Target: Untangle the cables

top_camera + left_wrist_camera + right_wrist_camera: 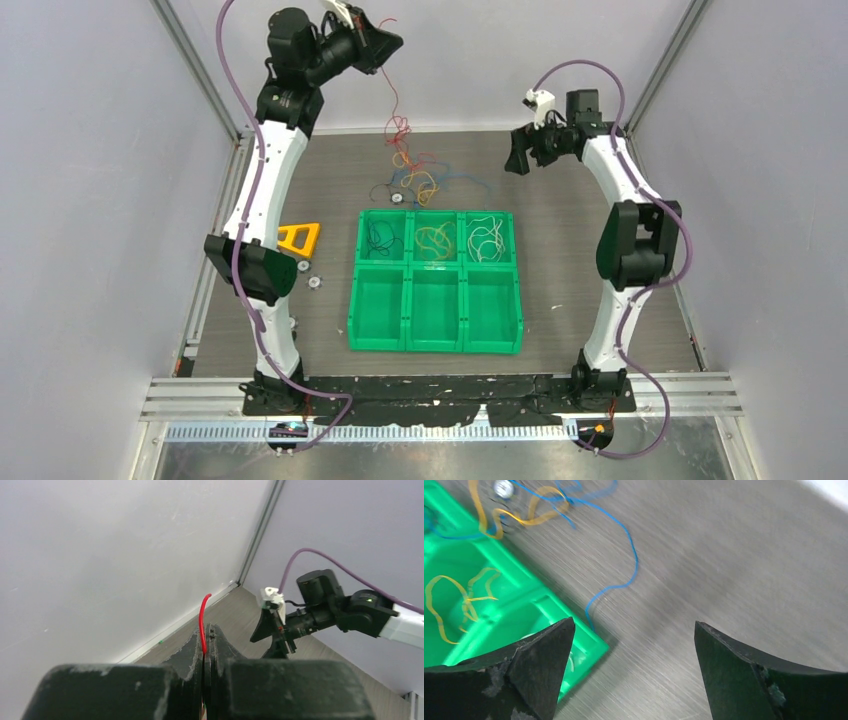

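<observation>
My left gripper [385, 40] is raised high at the back left and is shut on a red cable [392, 95], whose end sticks up between the fingers in the left wrist view [202, 620]. The red cable hangs down to a tangle of cables [418, 172] in orange, blue, red and black behind the green bin tray [436, 335]. My right gripper [518, 160] is open and empty, above the table at the back right. In the right wrist view a blue cable [624, 565] and an orange cable [531, 517] lie on the table.
The tray's three back compartments hold a black cable [380, 237], an orange cable [436, 240] and a white cable [486, 238]. A yellow triangular piece [298, 239] and small white discs [312, 282] lie to the tray's left. Walls enclose the table.
</observation>
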